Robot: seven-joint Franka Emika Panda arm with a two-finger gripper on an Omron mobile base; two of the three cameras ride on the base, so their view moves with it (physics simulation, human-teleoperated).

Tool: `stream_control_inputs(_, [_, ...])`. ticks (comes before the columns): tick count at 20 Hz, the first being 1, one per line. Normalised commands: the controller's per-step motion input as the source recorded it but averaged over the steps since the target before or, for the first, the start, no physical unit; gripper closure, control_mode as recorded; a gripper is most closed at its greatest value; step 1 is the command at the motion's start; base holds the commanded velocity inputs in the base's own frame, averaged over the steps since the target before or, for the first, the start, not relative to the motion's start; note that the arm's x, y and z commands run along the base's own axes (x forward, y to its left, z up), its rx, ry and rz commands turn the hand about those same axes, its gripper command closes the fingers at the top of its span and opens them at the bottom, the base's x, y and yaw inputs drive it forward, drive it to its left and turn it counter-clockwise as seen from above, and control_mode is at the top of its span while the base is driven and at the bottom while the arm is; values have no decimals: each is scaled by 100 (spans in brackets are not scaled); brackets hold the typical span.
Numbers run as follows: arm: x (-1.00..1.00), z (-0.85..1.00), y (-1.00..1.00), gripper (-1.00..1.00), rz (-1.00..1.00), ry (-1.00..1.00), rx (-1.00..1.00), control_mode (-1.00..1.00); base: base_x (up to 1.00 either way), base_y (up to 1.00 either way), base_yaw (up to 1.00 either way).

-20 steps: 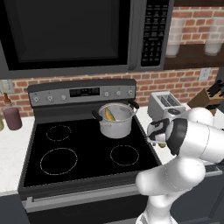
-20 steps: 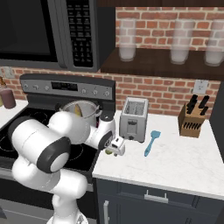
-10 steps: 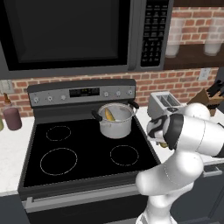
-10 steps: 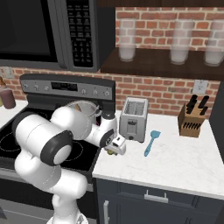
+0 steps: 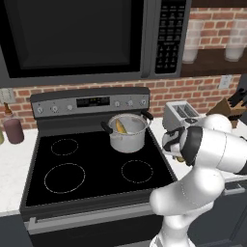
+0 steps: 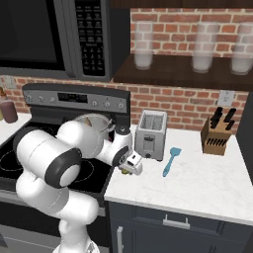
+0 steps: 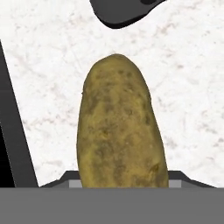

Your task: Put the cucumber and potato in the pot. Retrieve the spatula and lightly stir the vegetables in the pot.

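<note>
A white robot arm bends low over the marble tabletop (image 6: 197, 183) just right of the black stove (image 5: 87, 169) in a rendered kitchen. Its claw (image 6: 129, 167) sits down at the tabletop's left edge, at about 7 o'clock from the silver toaster (image 6: 151, 141) in the right base view. In the hand view the potato (image 7: 120, 131), a brown-olive speckled oblong, stands lengthwise from 6 to 12 o'clock over the white marble, its lower end running down between the fingertips; the claw appears clenched on the potato, though the contact itself is hidden at the bottom of that view. In the right base view a small yellowish bit of it peeks out under the claw.

The pot (image 5: 127, 132), shiny steel with two black side handles, stands on the stove's back right burner, well apart from the claw. A yellow-green piece, the cucumber (image 5: 120, 127), already lies inside it, leaning against the left inner wall.

The spatula (image 6: 169, 161), pale blue, lies flat on the tabletop at about 4 o'clock from the toaster, its blade toward the brick wall and its handle pointing toward the front edge, untouched and near the claw but apart from it.

A wooden knife block (image 6: 217, 136) stands at the wall at 3 o'clock from the toaster. A microwave (image 5: 87, 38) hangs above the stove.
</note>
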Motion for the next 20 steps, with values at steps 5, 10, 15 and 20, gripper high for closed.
stream_control_inputs(5, [-62, 41, 8, 100, 5, -23, 0, -100, 0, 0, 0])
stream_control_inputs(10, [-63, 97, 13, 100, 4, -17, 7, -100, 0, 0, 0])
stream_control_inputs(15, [-43, 94, 19, 100, 6, 12, 35, -100, 0, 0, 0])
stream_control_inputs(20, [-17, 99, 2, 100, 10, 22, 53, -100, 0, 0, 0])
